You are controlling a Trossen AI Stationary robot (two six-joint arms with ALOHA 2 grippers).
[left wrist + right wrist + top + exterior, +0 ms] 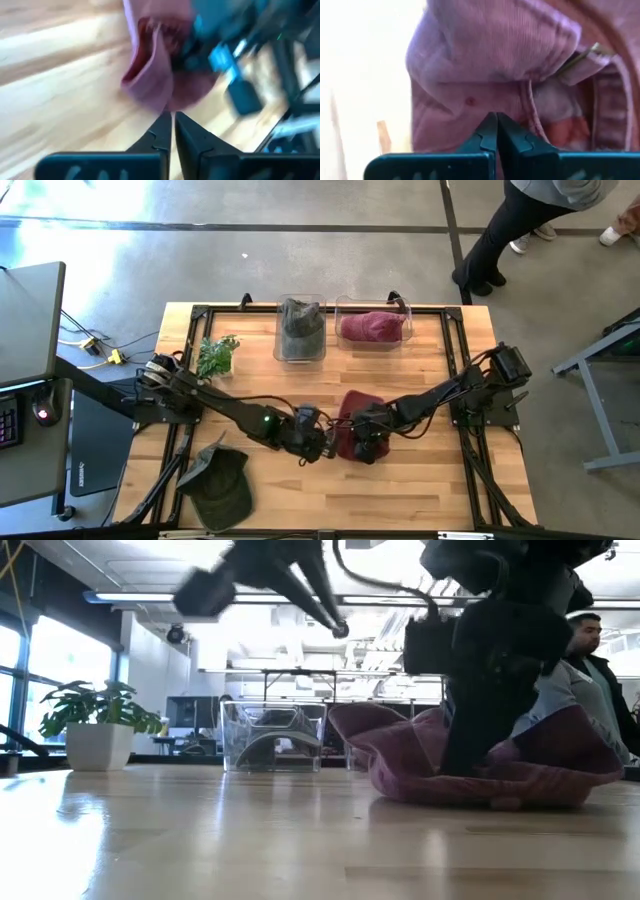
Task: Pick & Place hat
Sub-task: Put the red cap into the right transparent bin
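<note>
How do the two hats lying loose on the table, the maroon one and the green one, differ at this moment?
The maroon hat lies mid-table with both arms reaching to it, the right hand on it; the green hat sits alone near the front left corner, untouched. The left hand is shut just beside the maroon hat. Both hats rest on the wooden table, outside the clear bins.

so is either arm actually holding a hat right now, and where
Cannot be told. Both grippers, left and right, sit at the maroon hat, fingers together, with no fabric visibly pinched.
</note>
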